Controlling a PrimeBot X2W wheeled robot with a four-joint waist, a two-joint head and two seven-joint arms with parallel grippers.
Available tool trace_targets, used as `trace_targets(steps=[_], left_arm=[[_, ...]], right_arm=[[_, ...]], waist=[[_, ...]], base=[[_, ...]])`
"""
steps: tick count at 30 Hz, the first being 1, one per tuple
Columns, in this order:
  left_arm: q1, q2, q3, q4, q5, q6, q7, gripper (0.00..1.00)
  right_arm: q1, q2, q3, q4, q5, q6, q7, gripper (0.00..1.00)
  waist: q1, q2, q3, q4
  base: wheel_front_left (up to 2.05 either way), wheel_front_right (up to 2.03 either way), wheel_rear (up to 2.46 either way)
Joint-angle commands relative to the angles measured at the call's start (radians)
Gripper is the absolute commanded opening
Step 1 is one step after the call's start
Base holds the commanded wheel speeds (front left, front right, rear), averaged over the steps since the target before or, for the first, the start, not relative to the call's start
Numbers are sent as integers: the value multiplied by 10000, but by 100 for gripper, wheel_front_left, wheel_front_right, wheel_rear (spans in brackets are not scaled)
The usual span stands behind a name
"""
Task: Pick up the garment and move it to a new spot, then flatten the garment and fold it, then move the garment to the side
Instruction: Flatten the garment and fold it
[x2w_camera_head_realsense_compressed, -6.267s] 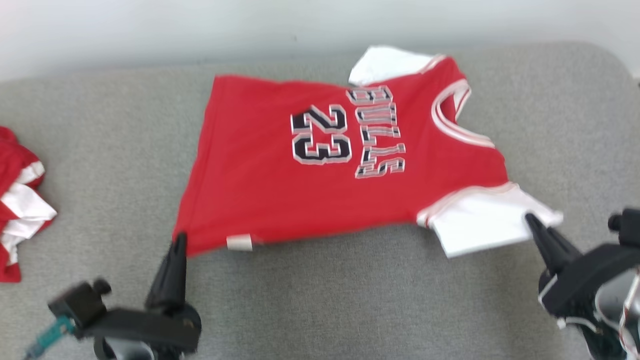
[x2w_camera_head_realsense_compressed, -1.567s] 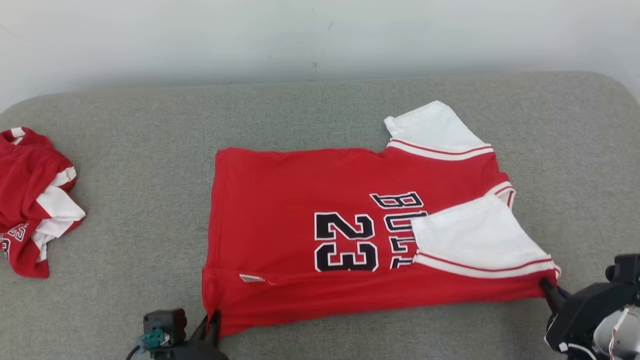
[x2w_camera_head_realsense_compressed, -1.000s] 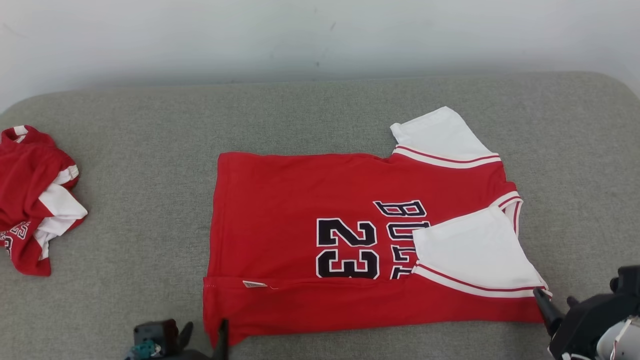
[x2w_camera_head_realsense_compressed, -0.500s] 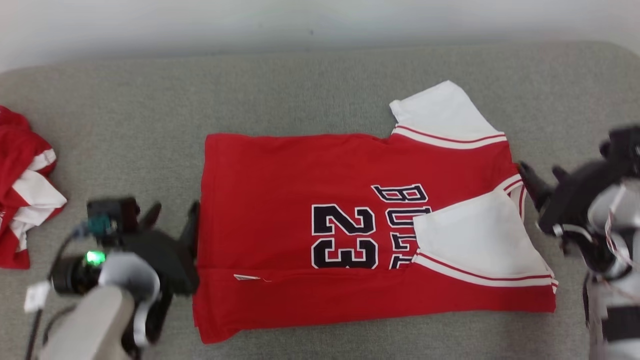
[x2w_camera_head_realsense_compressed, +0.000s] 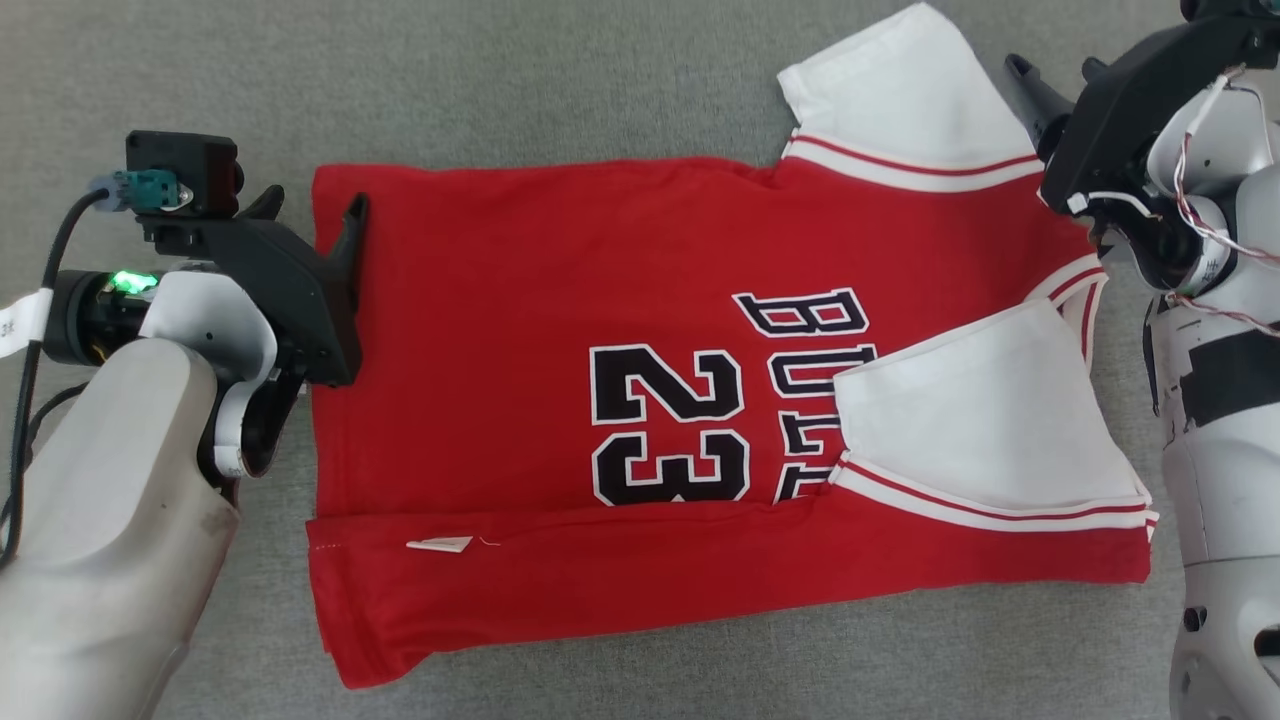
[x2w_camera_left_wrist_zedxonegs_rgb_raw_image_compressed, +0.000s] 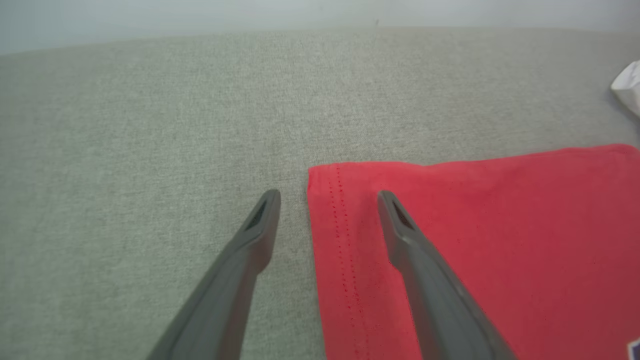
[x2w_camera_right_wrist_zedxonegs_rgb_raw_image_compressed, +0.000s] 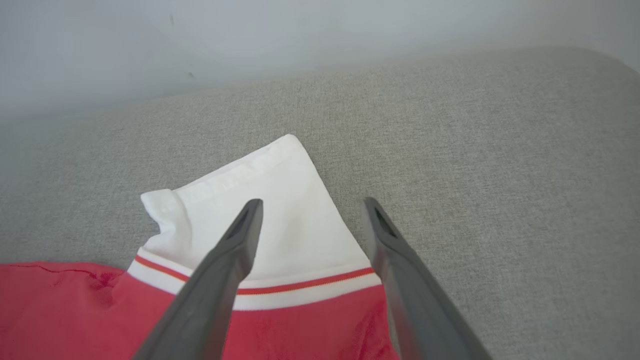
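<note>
I have the red number 23 jersey (x2w_camera_head_realsense_compressed: 560, 330) lying flat on the grey cushion (x2w_camera_head_realsense_compressed: 500, 80), neck toward my right and hem toward my left. Its near long edge is folded up over the body as a red strip, with a small white label (x2w_camera_head_realsense_compressed: 438, 544) on the fold line. The near white sleeve (x2w_camera_head_realsense_compressed: 970, 430) is turned in over part of the lettering. The far white sleeve (x2w_camera_head_realsense_compressed: 900, 90) lies out on the cushion beyond the shoulder.

My left gripper (x2w_camera_head_realsense_compressed: 312, 202) sits at the far hem corner, jaws spread wide and empty. In the left wrist view one of its fingers (x2w_camera_left_wrist_zedxonegs_rgb_raw_image_compressed: 250, 250) is over bare cushion and the other over red cloth, with the stitched hem edge between them. My right gripper (x2w_camera_head_realsense_compressed: 1052, 68) is likewise spread and holding nothing. It straddles the outer edge of the far sleeve, one finger above the white cloth, the other above the cushion just beside it. From these angles I can't say whether any fingertip actually touches the fabric.
</note>
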Motion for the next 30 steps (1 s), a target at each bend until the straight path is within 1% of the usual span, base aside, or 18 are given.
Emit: trace_targets(steps=[1, 4, 10, 16, 18, 19, 20, 21, 22, 27, 30], left_arm=[[-152, -29, -44, 132, 149, 23, -1, 100], [-300, -123, -109, 445, 189, 56, -7, 100], [-525, -120, -158, 930, 299, 126, -255, 100], [-866, -16, -435, 1413, 502, 43, 150, 100], [-997, 13, -536, 1508, 567, -45, 242, 100], [-1058, 14, -574, 1533, 578, -80, 299, 83], [-1099, 14, -629, 1574, 561, -177, 405, 31], [-1130, 6, -687, 1619, 514, -267, 534, 5], [-1133, -7, -747, 1685, 455, -357, 716, 0], [-1246, -11, -834, 1678, 164, -736, 1231, 0], [-1279, -23, -871, 1566, 92, -841, 1404, 0]], right_arm=[[-151, -41, 56, 216, -41, 3, -161, 100], [-494, -164, 260, 793, 1, 3, -491, 100], [-936, -331, 578, 1667, 138, 3, -911, 100], [-1463, -391, 768, 2369, 146, 3, -1191, 100], [-1633, -421, 911, 2585, 63, 3, -1240, 100], [-1722, -443, 978, 2683, 18, 3, -1239, 100], [-1802, -448, 1041, 2780, -7, 4, -1237, 100], [-1873, -450, 1078, 2861, -3, 3, -1256, 100], [-1966, -490, 1141, 2947, -88, 4, -1264, 100], [-2446, -738, 1383, 3278, -256, 3, -1310, 100], [-2671, -899, 1455, 3441, -232, 3, -1378, 100]], waist=[[-4, -2, 489, -143], [-4, -2, 534, -96], [-4, -2, 562, -82], [-4, -2, 680, -59], [-4, -2, 737, -44], [-4, -2, 782, -38], [-4, -2, 825, -34], [-4, -2, 867, -27], [-4, -2, 908, -18], [-4, -2, 1150, 112], [-4, -2, 1265, 256]], base=[[0, 0, 0], [0, 0, 0], [0, 0, 0], [0, 0, 0], [0, 0, 0], [0, 0, 0], [0, 0, 0], [0, 0, 0], [0, 0, 0], [0, 0, 0], [0, 0, 0]])
